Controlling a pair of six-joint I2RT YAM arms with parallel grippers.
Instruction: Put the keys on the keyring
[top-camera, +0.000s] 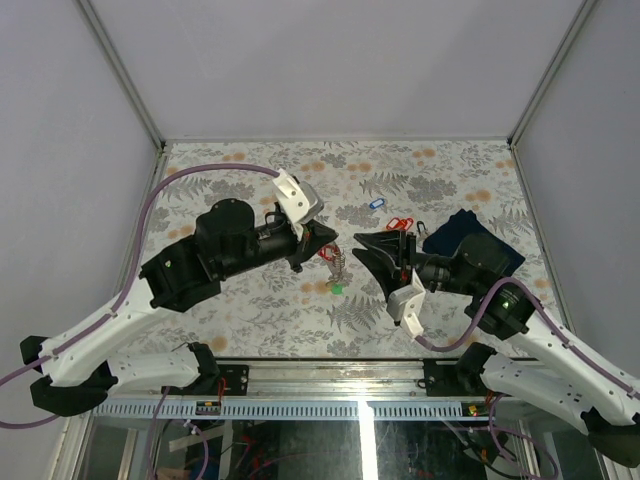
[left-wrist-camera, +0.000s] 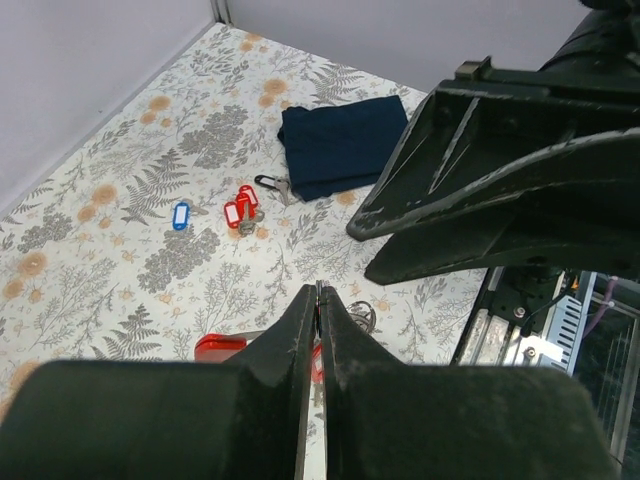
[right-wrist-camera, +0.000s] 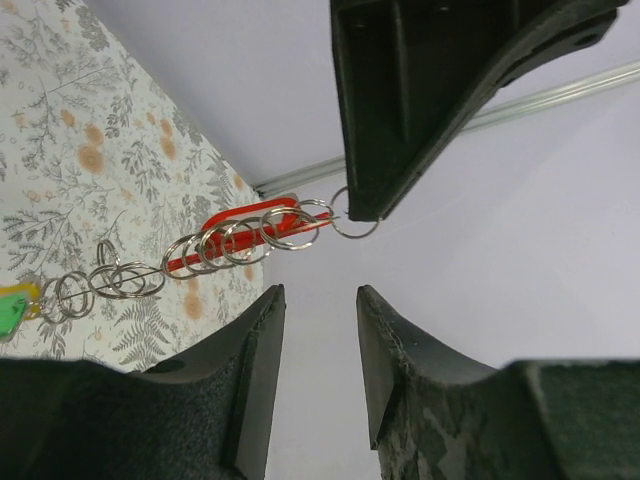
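My left gripper (top-camera: 326, 240) is shut on the end ring of the keyring (right-wrist-camera: 352, 218), a chain of silvery rings (right-wrist-camera: 240, 240) that hangs slanting down from it. A red tag (right-wrist-camera: 243, 214) and a green tag (top-camera: 337, 289) hang on that chain. My right gripper (top-camera: 362, 246) faces the left one a short way off; in its wrist view its jaws (right-wrist-camera: 320, 298) stand open and empty just below the chain. Loose keys lie on the table: one with a blue tag (left-wrist-camera: 181, 216) and red-tagged ones (left-wrist-camera: 240, 208).
A dark navy folded cloth (left-wrist-camera: 342, 142) lies at the right of the flowered table (top-camera: 250, 170), with a small black clip (left-wrist-camera: 268, 183) beside it. Grey walls close the back and both sides. A metal rail (top-camera: 330, 375) runs along the near edge.
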